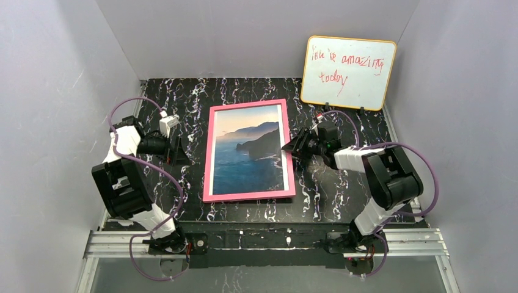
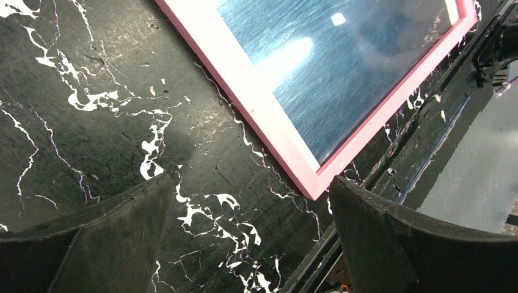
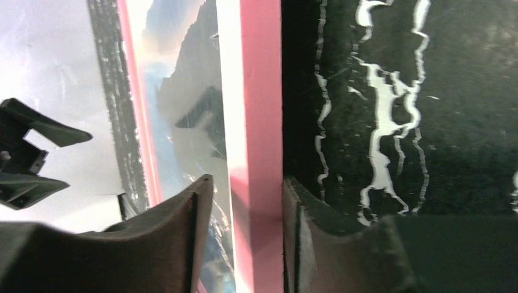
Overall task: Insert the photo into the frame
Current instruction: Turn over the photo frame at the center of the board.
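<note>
The pink frame (image 1: 207, 165) lies face up, its right side lifted, in the middle of the black marbled table (image 1: 342, 183). The photo (image 1: 247, 152) of sea and mountains sits inside it under the pane. My right gripper (image 1: 292, 146) is at the frame's right border. In the right wrist view the gripper (image 3: 247, 201) straddles that pink border (image 3: 259, 110). Its outer finger touches the border's outer edge, and a sliver of pane shows beside the inner finger. My left gripper (image 1: 182, 152) is wide open and empty over bare table, left of the frame. Its wrist view shows the frame's near corner (image 2: 262, 128) and the photo (image 2: 342, 67) ahead.
A yellow-edged whiteboard (image 1: 348, 72) with red writing leans on the back wall at the right. Grey walls close in the table on three sides. The metal rail (image 1: 262, 239) with the arm bases runs along the near edge.
</note>
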